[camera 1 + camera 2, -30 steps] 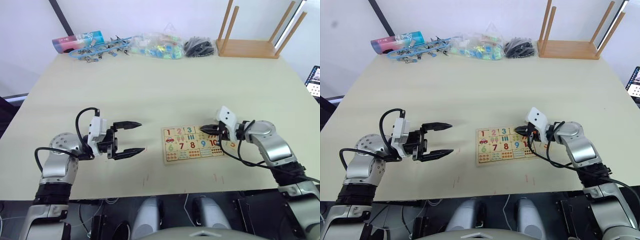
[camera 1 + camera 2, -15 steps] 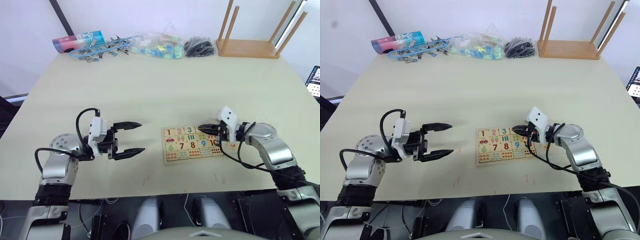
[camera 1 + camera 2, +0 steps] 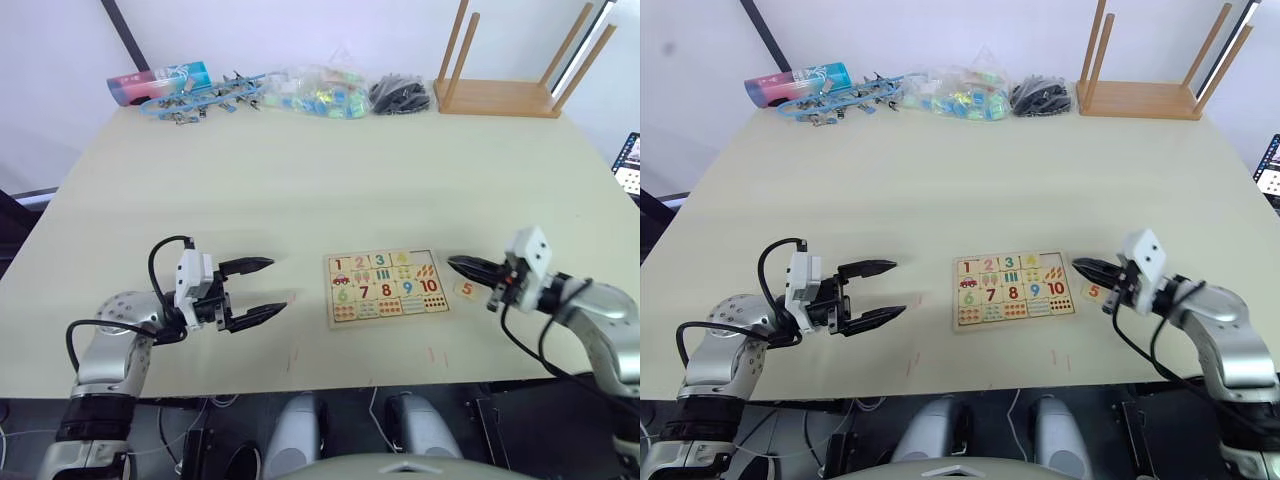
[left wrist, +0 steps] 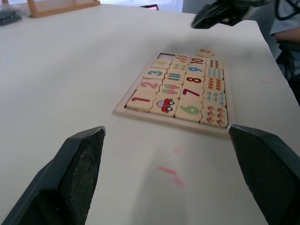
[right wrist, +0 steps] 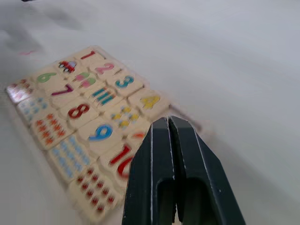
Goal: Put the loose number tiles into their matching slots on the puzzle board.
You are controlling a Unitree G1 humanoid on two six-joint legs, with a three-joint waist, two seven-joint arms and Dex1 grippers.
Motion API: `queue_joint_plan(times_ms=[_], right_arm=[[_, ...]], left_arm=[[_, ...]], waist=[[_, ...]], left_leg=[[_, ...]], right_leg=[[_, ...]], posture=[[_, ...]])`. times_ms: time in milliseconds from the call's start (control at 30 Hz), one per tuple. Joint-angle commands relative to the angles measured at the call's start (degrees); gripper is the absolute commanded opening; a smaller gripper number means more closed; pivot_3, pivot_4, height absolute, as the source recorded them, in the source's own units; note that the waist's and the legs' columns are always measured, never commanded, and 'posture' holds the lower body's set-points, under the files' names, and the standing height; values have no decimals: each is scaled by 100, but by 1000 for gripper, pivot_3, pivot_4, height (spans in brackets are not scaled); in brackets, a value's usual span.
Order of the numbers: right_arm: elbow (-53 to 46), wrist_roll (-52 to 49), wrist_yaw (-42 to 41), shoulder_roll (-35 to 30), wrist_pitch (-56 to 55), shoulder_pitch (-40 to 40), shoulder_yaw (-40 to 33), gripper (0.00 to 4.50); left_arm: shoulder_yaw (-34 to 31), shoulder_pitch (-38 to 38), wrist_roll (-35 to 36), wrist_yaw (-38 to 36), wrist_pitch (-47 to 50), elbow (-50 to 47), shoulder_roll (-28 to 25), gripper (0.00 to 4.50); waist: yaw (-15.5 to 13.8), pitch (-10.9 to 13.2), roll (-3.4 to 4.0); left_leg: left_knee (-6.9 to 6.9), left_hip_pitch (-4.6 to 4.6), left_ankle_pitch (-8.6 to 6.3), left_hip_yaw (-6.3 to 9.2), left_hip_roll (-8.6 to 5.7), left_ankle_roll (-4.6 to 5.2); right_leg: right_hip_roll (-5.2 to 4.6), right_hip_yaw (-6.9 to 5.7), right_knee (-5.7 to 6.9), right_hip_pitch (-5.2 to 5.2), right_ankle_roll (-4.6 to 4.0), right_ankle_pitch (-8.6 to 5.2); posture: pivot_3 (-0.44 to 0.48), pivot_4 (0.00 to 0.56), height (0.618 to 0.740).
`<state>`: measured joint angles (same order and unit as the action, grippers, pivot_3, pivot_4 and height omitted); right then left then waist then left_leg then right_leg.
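The puzzle board [image 3: 386, 287] lies flat on the table ahead of me. In its upper row sit the red 1, pink 2, green 3 and yellow 4 [image 5: 150, 100]. The fifth slot [image 4: 164, 55] of that row is bare. One loose number tile, the orange 5 [image 3: 465, 289], rests on the table just right of the board. My right gripper [image 3: 461, 266] is shut and holds nothing; it hovers just above and beside that tile. Well left of the board, my left gripper [image 3: 276, 286] stands open and holds nothing.
An upturned wooden stool [image 3: 497, 92] stands at the far right of the table. Along the far edge lie a printed tube [image 3: 158, 81], blue clips [image 3: 205, 96], a bag of coloured pieces [image 3: 316, 92] and a dark bundle [image 3: 398, 95].
My right gripper has drawn back from over the board's upper right to beside the 5 tile, and the yellow 4 now shows in its slot. My left gripper has sunk slightly.
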<state>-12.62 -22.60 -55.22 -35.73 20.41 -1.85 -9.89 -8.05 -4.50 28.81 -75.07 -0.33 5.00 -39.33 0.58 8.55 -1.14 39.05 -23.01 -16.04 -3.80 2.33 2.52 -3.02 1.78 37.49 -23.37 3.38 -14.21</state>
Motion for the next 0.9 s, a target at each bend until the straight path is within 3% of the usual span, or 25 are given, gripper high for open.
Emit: queue_joint_plan(times_ms=[33,200,233,633,900], right_arm=[[-321,-285,-100,-138,-329,469,-587,1303],[-276,-411,-197,-102,-919,1350,-1268,3947],[-243,-412,-233,-101,-1042,1510,-1375,4304],[270,-737,-563,491,-2426,2975,-2320,4416],[677,-861,-839,511,-2981,3011,-2304,4416]], left_arm=[[-206,26,5,141,8,-205,-117,4500],[-245,183,-49,453,325,-534,-250,4500],[-269,217,-45,523,377,-598,-261,4500],[-763,867,167,976,737,-1023,-213,4500],[-989,1095,284,1083,754,-1129,-172,4500]], waist=[[-4,0,0],[-9,0,-1],[-8,0,0],[-3,-1,1],[-3,-2,3]], left_leg=[[0,2,0,-1,0,0],[0,10,0,2,1,0],[0,11,0,2,1,0],[-2,16,-1,0,6,-1],[-10,25,-1,-6,7,-1]], right_leg=[[0,1,-1,1,-2,-1],[1,2,-3,11,-4,-4],[1,1,-6,12,-4,-4],[0,4,-15,17,-19,-13],[-10,10,-25,18,-21,-13]], posture=[[0,150,737],[0,150,737],[0,150,737],[0,150,737],[0,150,737]])
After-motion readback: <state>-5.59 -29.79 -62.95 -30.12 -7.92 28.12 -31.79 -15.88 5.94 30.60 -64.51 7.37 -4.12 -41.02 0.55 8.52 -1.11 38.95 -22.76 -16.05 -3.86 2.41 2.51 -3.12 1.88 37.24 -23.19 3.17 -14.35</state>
